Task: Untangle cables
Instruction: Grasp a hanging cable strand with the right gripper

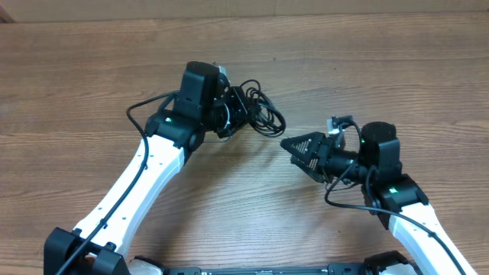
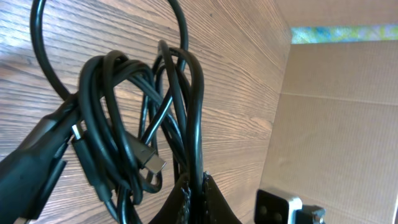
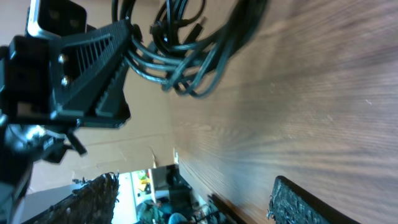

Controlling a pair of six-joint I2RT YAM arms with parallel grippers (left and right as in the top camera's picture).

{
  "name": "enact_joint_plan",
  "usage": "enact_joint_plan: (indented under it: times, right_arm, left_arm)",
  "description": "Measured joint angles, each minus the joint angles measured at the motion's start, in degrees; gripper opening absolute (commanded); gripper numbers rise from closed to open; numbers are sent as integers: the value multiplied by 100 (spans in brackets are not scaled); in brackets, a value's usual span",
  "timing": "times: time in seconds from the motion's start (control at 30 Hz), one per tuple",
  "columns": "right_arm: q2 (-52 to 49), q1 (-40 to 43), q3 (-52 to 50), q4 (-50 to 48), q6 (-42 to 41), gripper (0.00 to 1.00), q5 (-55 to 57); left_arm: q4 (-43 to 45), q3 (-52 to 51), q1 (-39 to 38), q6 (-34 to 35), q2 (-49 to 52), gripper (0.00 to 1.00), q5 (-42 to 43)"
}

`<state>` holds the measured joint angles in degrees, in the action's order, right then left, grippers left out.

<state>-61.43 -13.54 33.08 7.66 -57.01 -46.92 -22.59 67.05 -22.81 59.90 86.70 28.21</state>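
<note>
The cables [image 1: 258,111] are a tangled bundle of thin black cords hanging above the wooden table, just right of my left gripper [image 1: 234,114]. In the left wrist view the loops [image 2: 118,118] fill the frame, with a small metal plug [image 2: 153,163] in the middle. My left gripper [image 2: 200,198] is shut on one or two strands of the bundle. My right gripper [image 1: 290,144] is open and empty, pointing left a short way right of the bundle. Its view shows the cables [image 3: 186,68] ahead of its spread fingers [image 3: 193,186], and the left gripper [image 3: 81,74] beside them.
The wooden table [image 1: 244,198] extends all around. A cardboard wall [image 2: 336,124] stands along the table's far edge. Each arm's thicker black cable [image 1: 141,107] loops beside it.
</note>
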Motion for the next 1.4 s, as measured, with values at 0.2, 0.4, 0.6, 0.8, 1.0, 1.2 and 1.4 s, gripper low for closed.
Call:
enact_joint_plan:
  times: [0.2,0.4,0.6,0.8,1.0,1.2,1.4]
  right_arm:
    - [-389,-125,4,-710,-514,71,205]
    - [-627,-122,4,-717,-787,64,549]
    - [-798,-125,4,-863,-1080,56,708]
    - [-798,-122,4,-925,-1202,42,824]
    - [-798,-122,4,-922,-1204,29,966]
    - [-798,-122,9,-914,-1209,14,1154]
    - [-798,-122,9,-903,-1222,4,1287]
  left_arm:
    - [24,2,-103,133,-7,4,-103]
    - [13,2,-199,310,-7,4,-127]
    - [11,2,-505,415,-7,4,-240]
    - [-7,2,-535,452,-7,4,-328]
    - [-11,2,-586,551,-7,4,-345]
    - [-13,2,-688,625,-7,4,-396]
    - [-15,2,-767,730,-7,4,-470]
